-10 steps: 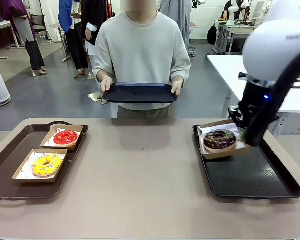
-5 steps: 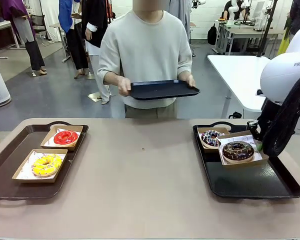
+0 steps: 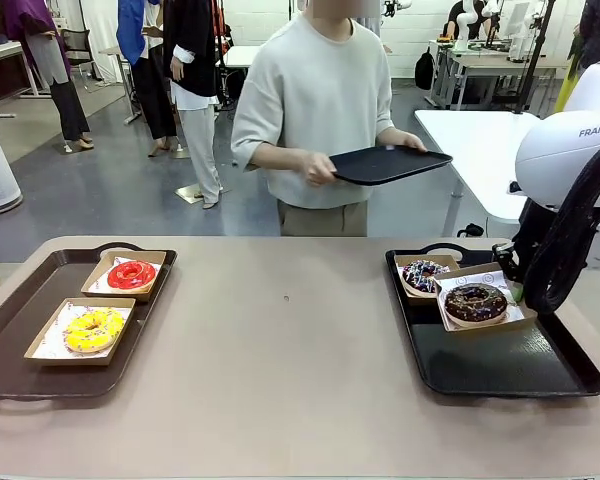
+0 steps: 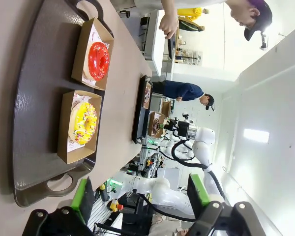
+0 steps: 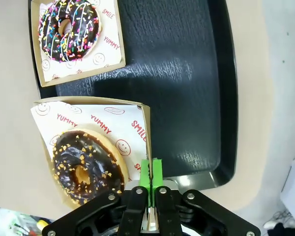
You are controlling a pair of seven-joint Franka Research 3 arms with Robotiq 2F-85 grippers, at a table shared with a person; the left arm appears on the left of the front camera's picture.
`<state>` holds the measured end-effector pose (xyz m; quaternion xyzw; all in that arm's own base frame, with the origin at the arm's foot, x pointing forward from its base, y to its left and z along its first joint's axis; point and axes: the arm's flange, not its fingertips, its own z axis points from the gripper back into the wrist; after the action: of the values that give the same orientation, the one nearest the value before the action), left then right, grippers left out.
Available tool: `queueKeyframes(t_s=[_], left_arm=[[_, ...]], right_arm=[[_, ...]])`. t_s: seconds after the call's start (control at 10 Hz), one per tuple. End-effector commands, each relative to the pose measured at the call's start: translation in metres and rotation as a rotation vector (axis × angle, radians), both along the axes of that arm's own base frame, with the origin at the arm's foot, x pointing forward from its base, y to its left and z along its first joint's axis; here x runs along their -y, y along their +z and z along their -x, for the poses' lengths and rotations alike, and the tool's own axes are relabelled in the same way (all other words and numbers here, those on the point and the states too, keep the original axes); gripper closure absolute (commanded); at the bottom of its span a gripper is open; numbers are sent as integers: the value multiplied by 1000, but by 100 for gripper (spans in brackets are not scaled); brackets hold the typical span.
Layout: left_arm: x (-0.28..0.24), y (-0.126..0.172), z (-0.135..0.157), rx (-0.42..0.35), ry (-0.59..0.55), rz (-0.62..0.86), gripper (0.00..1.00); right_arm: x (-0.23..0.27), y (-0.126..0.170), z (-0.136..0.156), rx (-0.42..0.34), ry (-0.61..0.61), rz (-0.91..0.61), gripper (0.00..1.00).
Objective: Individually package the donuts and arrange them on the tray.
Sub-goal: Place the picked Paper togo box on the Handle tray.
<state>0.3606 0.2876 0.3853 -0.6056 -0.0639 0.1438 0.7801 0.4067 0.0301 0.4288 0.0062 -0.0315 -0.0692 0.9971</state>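
R gripper (image 5: 150,172) is clamped on the edge of the cardboard box (image 3: 485,318) w/ the choc donut (image 3: 475,301); green pads pressed together on the box wall + its printed paper, seen from R wrist cam. That box sits over the black tray (image 3: 520,365) on the robot's R side, just beside a 2nd box holding the sprinkle donut (image 3: 423,273), which is at the tray's far L corner. In the R wrist view the sprinkle donut's box lies flat on the tray. L gripper (image 4: 140,194) has its fingers wide apart, nothing between them, looking from its wrist cam over the brown tray (image 3: 10,370) on the L. On that tray: red donut (image 3: 131,274) in the far box, yellow donut (image 3: 93,329) in the near box, boxes close but apart. Across the table a person (image 3: 315,110) stands turned sideways, carrying another dark tray (image 3: 390,163) w/ both hands
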Motion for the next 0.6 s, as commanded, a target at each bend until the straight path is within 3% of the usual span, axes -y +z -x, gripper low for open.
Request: queueKeyframes(t_s=[0.0, 0.3, 0.5], left_arm=[[-1, 5, 1, -14, -2, 10, 0], [-1, 5, 1, -14, -2, 10, 0], [-1, 5, 1, -14, -2, 10, 0]], right_arm=[[0, 0, 4, 0, -17, -9, 98], [0, 1, 1, 3, 0, 0, 98], [-4, -19, -2, 11, 42, -4, 98]])
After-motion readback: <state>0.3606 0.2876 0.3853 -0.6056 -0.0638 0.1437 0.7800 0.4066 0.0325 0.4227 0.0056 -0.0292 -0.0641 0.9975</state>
